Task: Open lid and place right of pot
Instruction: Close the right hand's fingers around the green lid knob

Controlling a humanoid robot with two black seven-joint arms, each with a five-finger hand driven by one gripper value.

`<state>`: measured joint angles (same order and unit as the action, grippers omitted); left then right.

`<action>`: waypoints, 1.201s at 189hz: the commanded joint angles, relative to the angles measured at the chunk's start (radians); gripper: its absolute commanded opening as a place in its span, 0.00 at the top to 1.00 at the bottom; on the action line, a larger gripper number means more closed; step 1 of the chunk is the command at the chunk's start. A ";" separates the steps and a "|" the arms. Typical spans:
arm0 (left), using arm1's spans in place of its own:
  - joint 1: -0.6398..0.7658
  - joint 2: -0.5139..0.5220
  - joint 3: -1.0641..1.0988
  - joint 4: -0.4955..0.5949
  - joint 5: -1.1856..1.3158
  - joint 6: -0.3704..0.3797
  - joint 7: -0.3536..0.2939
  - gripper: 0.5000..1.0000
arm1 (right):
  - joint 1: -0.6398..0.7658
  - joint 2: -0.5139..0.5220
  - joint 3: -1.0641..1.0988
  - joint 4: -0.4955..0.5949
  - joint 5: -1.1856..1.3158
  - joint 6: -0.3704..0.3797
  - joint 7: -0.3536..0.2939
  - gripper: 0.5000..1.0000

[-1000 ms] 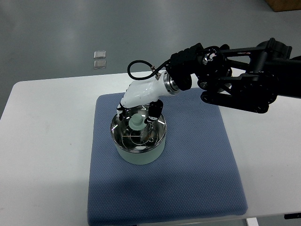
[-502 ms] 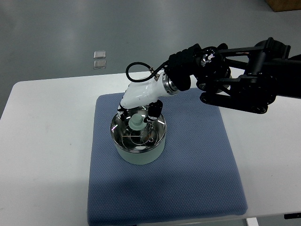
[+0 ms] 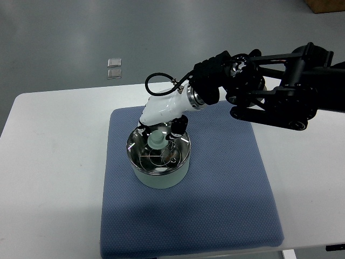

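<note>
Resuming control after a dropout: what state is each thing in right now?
Lid: on the pot, not lifted.
Pot: upright on the mat, closed.
Knob: between the fingers; grip unclear.
Right hand: over the lid, at the knob.
Mat: flat on the table.
Left hand: not in view.

A white table (image 3: 54,178) with rounded far corners fills the lower part of the top view. A blue textured mat (image 3: 215,205) lies on it, reaching from close to the tabletop's far edge to its near edge. Beyond the far edge lies a smooth grey floor (image 3: 161,38) with soft, diffuse reflections of light. Two small square metal plates (image 3: 114,68) sit on the floor, one just behind the other. A brown box corner (image 3: 326,5) shows at the top right corner.
</note>
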<state>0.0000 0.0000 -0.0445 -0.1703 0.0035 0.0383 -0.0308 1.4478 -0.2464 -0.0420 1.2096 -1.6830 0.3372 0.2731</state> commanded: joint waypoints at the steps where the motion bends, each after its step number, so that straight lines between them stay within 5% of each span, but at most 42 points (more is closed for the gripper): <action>1: 0.000 0.000 0.000 0.000 0.000 0.000 0.000 0.00 | 0.000 -0.001 0.001 0.004 0.003 0.003 0.001 0.64; 66: 0.000 0.000 0.000 0.000 0.000 0.000 0.000 0.00 | 0.000 0.002 0.002 0.008 0.008 0.005 0.000 0.72; 227: 0.000 0.000 0.000 0.000 0.000 0.000 0.000 0.00 | -0.007 0.006 -0.001 0.007 -0.001 0.005 -0.002 0.72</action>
<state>0.0000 0.0000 -0.0445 -0.1703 0.0039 0.0383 -0.0304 1.4404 -0.2397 -0.0429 1.2174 -1.6839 0.3420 0.2717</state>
